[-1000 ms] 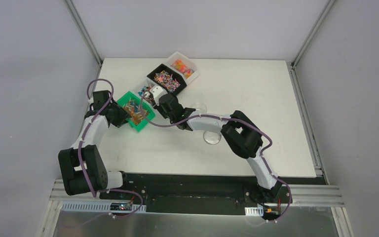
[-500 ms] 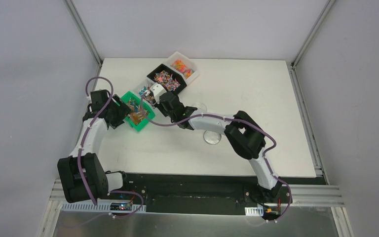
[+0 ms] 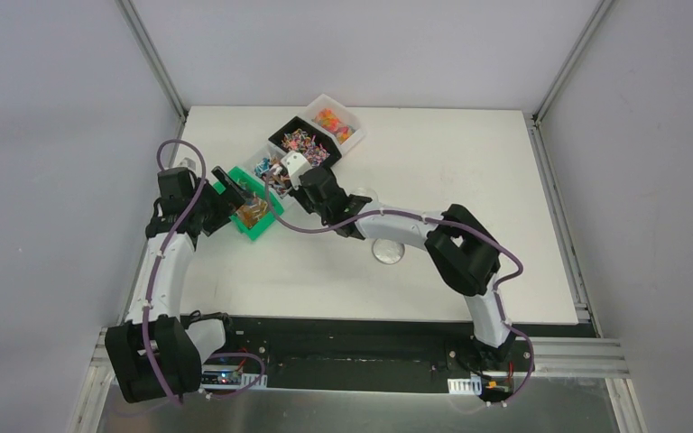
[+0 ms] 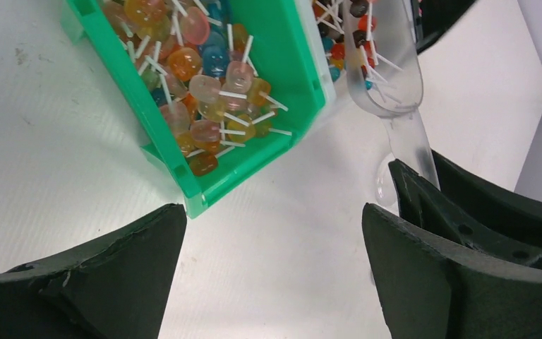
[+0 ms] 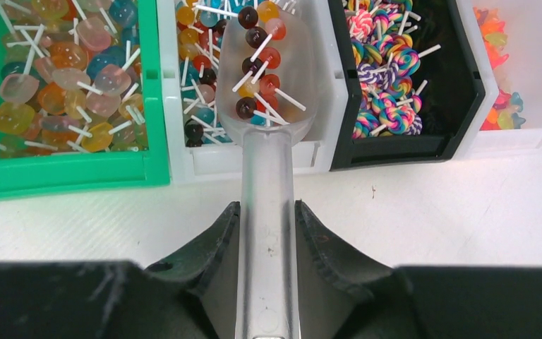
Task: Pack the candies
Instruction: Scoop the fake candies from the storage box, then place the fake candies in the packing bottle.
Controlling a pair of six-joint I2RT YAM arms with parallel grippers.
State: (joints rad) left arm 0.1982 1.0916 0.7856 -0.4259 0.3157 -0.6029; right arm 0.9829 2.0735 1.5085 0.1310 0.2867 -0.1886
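Right gripper (image 5: pixel 267 219) pinches the handle of a clear plastic scoop (image 5: pixel 267 141), fingers pressed on both sides of it. The scoop bowl carries a small load of candies (image 5: pixel 257 67), round ones on white sticks, dark brown, red and orange. The bowl hangs over the white bin (image 5: pixel 190 152), which holds more of the same kind.

Four bins stand in a row on the bench (image 5: pixel 430 212), touching side to side: green bin (image 5: pixel 63 176) with pale orange, pink and blue stick candies, then the white bin, then the black bin (image 5: pixel 395 145) with swirled ones, then the far white bin (image 5: pixel 529 134) with orange pieces.

Left gripper (image 4: pixel 272 233) is spread wide with nothing between its fingers, raised well above the bench just beside the green bin's near corner.

Clear round jar (image 3: pixel 388 251) sits on the bench next to the right arm.
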